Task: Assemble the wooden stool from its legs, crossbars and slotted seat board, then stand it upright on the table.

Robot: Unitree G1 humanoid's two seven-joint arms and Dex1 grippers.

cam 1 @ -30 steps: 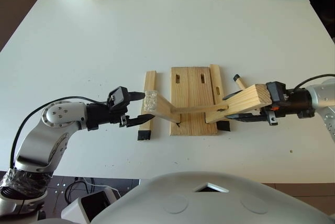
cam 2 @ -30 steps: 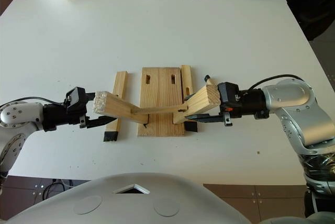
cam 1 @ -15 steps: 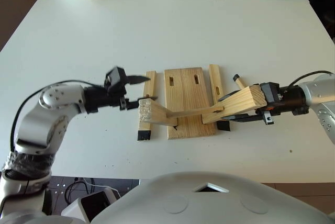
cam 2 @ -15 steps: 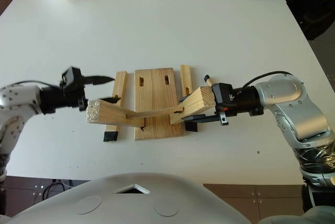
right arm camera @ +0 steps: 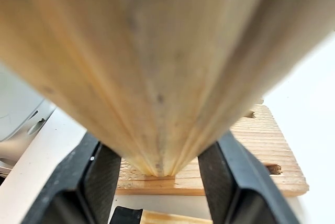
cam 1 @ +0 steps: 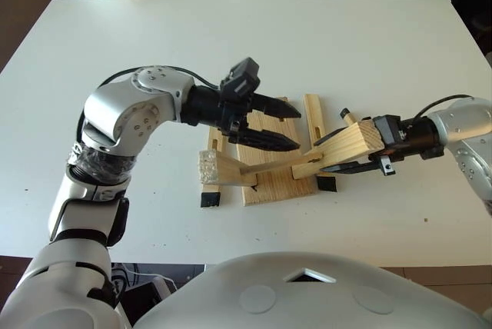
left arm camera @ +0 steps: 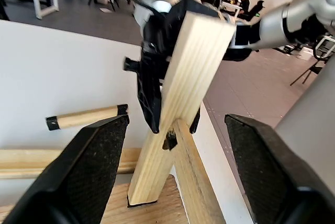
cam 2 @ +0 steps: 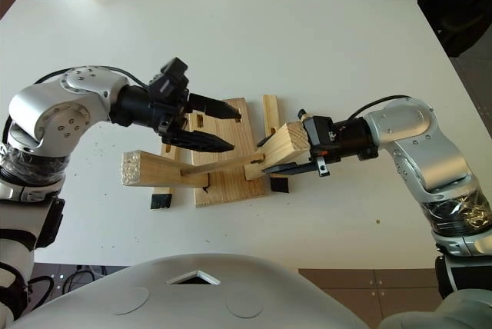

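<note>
Gripping the frame's right leg (cam 1: 351, 141) in your right gripper (cam 1: 338, 161) over the seat board (cam 1: 283, 187) flat mid-table, you should get the wide-open, empty left gripper (cam 1: 283, 126) onto the left leg (cam 1: 221, 169) before seating it.

L claw (cam 1: 298, 130) let go of leg frame (cam 1: 223, 169) — swung over seat board (cam 1: 278, 187), jaws apart.

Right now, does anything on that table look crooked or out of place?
Yes. The half-built frame sits askew over the seat board. The right gripper holds the raised leg, while the other leg stands at the board's left edge, so the crossbar between them slopes. The left gripper is open above the board, holding nothing.
</note>
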